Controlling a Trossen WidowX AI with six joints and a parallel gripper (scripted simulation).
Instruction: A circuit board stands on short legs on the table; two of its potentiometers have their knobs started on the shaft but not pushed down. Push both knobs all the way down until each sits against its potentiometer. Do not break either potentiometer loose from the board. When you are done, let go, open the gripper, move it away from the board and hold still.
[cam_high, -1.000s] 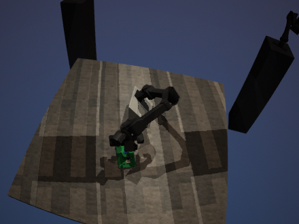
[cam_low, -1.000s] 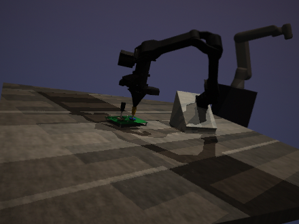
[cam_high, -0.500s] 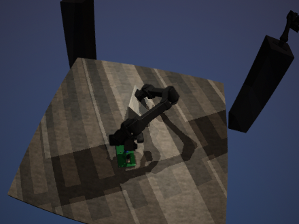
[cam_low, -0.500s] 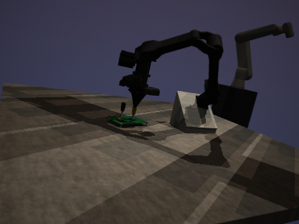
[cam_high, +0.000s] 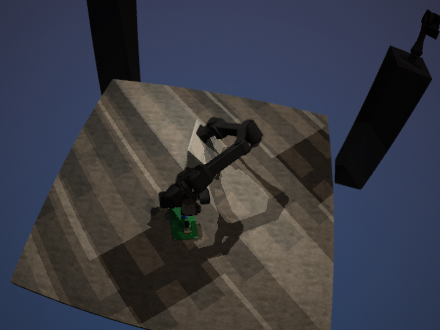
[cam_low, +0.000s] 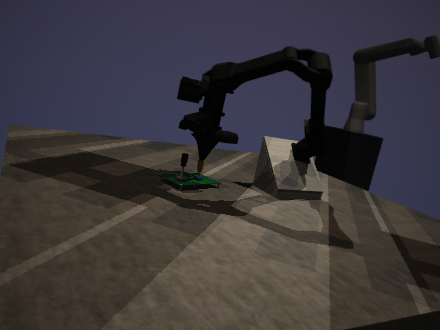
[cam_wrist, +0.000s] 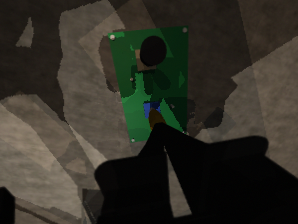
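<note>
A green circuit board (cam_high: 176, 230) (cam_low: 173, 179) (cam_wrist: 175, 50) stands on the table under my arm. My gripper (cam_high: 188, 209) (cam_low: 202, 157) (cam_wrist: 158, 126) is shut with nothing between the fingers. Its closed tips point straight down and rest on the top of an orange knob (cam_low: 201, 165) (cam_wrist: 155, 118). That knob sits over a blue potentiometer (cam_wrist: 150, 107) at the near end of the board. A black knob (cam_high: 186, 225) (cam_low: 184, 159) (cam_wrist: 153, 50) stands tall on its shaft at the other end, apart from the gripper.
A pale wedge-shaped block (cam_low: 285, 170) (cam_high: 199, 139) sits by the arm's base. Dark pillars (cam_high: 114, 40) (cam_high: 385, 115) stand off the table's far edges. A grey arm (cam_low: 367, 75) on a dark box is behind the base.
</note>
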